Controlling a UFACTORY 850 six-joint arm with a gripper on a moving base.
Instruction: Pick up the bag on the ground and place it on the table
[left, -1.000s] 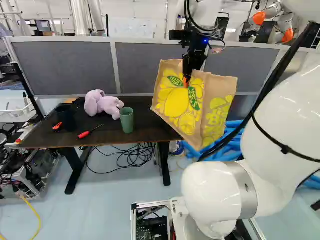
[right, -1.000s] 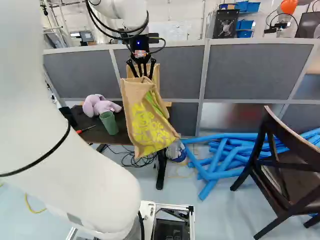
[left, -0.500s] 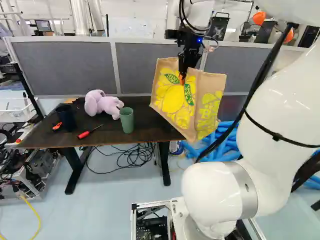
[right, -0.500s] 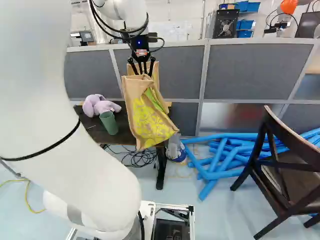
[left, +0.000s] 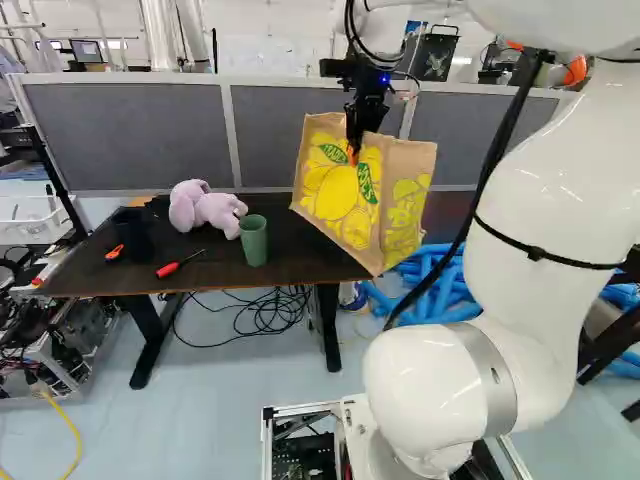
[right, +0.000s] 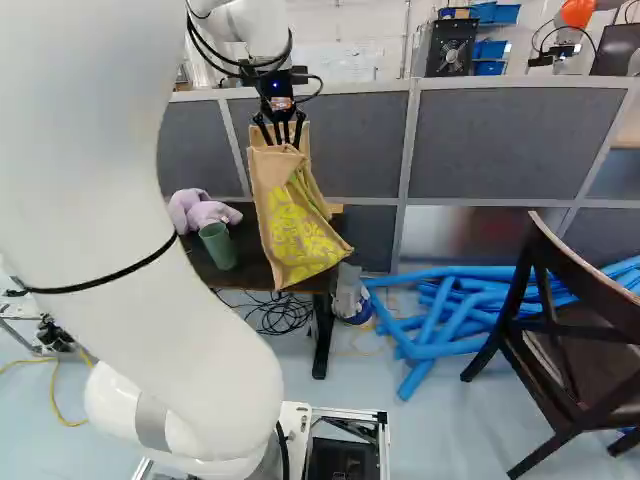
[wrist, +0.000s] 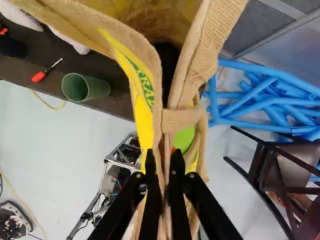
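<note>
So, bag's up, not down. The tan woven bag with yellow lemon print (left: 337, 200) hangs beneath the black two-finger hand (wrist: 170, 165), off the floor, by the near right corner of the dark brown worktop with black legs (left: 300, 255), as the left base view has it. Hand is closed to nearly nothing, a thin fold of the bag's rim pinched between both fingers; bag mouth gapes ahead of them.

Key relation: most of the worktop lies from the hand toward the green cup (left: 253, 241), so the bag probably needs to go that way and a bit ahead, then down. In the left base view the bag hangs tilted, its lowest corner out by the worktop's right end. Can't tell whether the bottom is above the surface or just in front of the edge.

Cup is the nearest obstacle; lilac plush toy (left: 205, 208) and red-handled screwdriver (left: 168, 269) are farther along. Soft bag, so I expect it to swing and fold on contact. Main risks: bottom snagging the edge, or sweeping the cup. I'd call it late in the task: carry in hand, placing and release left.
</note>
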